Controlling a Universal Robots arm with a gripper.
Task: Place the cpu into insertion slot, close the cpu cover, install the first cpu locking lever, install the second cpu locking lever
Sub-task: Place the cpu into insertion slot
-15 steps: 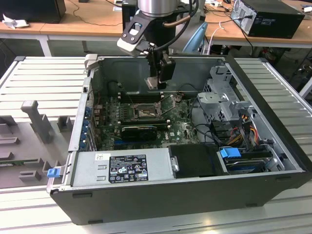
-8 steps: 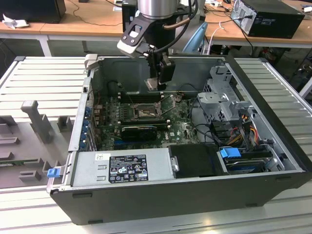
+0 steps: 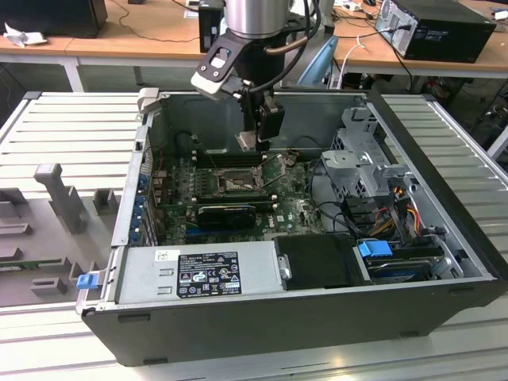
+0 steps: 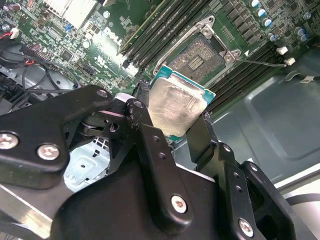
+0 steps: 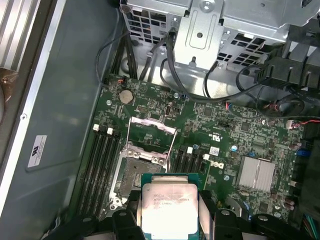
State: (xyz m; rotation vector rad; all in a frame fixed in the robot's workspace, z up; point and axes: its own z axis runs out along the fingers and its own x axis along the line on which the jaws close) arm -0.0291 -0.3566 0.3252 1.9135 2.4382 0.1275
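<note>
A bench stands behind the computer case point(image 3: 262, 325). Upper centre, exterior view: the gripper point(image 3: 254, 140) clamps the cpu point(image 3: 247, 141) by its edges, tilted over the insertion slot point(image 3: 236, 184) below

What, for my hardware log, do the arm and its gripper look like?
The arm ends in a silvery metal cylinder, with black cables looping beside it and a grey-and-black camera block fixed to its side. The gripper is matte black. It is built from flat jointed link bars fastened with silver screws, and these taper to two slim black jaws.
</note>
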